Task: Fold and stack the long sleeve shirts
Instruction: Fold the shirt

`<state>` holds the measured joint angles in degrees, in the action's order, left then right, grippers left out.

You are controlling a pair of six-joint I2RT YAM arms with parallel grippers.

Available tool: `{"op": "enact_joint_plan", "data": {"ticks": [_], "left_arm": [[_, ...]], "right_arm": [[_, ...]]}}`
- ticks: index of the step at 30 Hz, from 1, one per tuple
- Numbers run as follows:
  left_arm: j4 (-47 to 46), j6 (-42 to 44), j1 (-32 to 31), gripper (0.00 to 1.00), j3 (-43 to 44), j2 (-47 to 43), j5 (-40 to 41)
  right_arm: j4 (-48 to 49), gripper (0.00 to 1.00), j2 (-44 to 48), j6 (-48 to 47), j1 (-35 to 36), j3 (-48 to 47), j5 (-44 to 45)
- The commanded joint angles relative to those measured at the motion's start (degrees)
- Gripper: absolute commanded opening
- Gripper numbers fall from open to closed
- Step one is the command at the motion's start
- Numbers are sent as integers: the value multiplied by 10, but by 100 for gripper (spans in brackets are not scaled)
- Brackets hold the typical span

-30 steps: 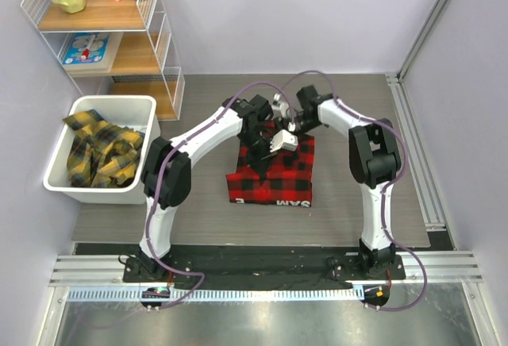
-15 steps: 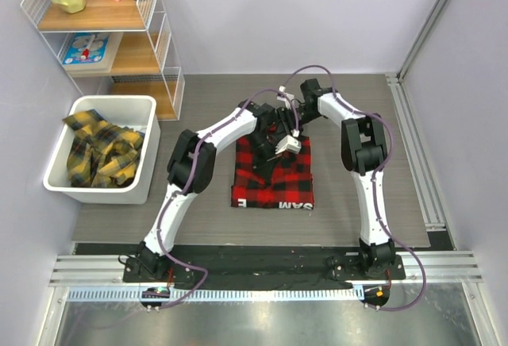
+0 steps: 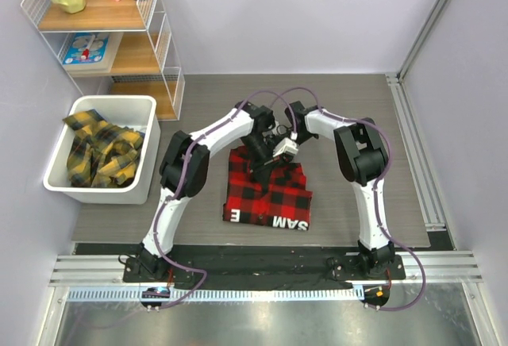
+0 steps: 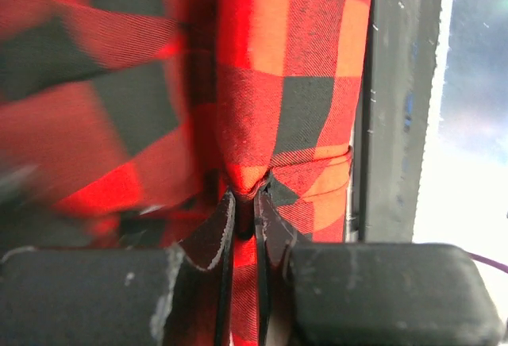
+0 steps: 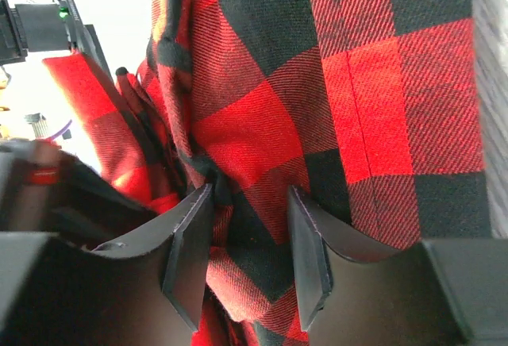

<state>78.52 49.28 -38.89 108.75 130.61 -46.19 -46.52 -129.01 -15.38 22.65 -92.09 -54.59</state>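
Note:
The red-and-black checked shirt (image 3: 270,199) lies folded mid-table, with white block lettering along its near edge. Both grippers meet over its middle. My left gripper (image 3: 260,165) is shut, pinching a raised fold of the red cloth (image 4: 262,124) between its fingertips (image 4: 244,207). My right gripper (image 3: 282,155) is part open around a thick bunch of the same shirt (image 5: 317,84), cloth filling the space between its fingers (image 5: 246,239). The far edge of the shirt is lifted off the table. Yellow-and-black checked shirts (image 3: 99,151) lie crumpled in the bin.
A white bin (image 3: 55,183) stands at the left of the table. A wire-and-wood shelf (image 3: 111,60) with a yellow jug and boxes stands at the back left. A metal rail (image 3: 417,155) runs along the table's right side.
Both grippers have moved toward the near edge with the cloth held. The red shirt has slid nearer and a little left, and its lettered edge now lies closer to the arm bases.

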Motion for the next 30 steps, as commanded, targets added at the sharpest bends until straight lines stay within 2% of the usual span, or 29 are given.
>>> {"op": "enact_joint_plan", "data": {"ticks": [1, 6, 13, 21, 25, 30], "left_arm": [[160, 8, 28, 10, 109, 9, 4], [167, 18, 31, 10, 125, 1, 38], [133, 10, 48, 10, 139, 3, 66], [129, 29, 53, 11, 158, 11, 85], [95, 20, 58, 13, 142, 10, 103], [-39, 18, 67, 16, 92, -2, 136]], "right_arm": [[-5, 48, 17, -19, -2, 3, 10], [-8, 48, 19, -19, -9, -16, 26], [-14, 48, 15, -18, -33, -85, 52], [-18, 51, 5, -17, -52, -170, 44], [-12, 51, -19, -10, -52, -194, 46], [-2, 50, -57, 6, -53, -216, 48]]}}
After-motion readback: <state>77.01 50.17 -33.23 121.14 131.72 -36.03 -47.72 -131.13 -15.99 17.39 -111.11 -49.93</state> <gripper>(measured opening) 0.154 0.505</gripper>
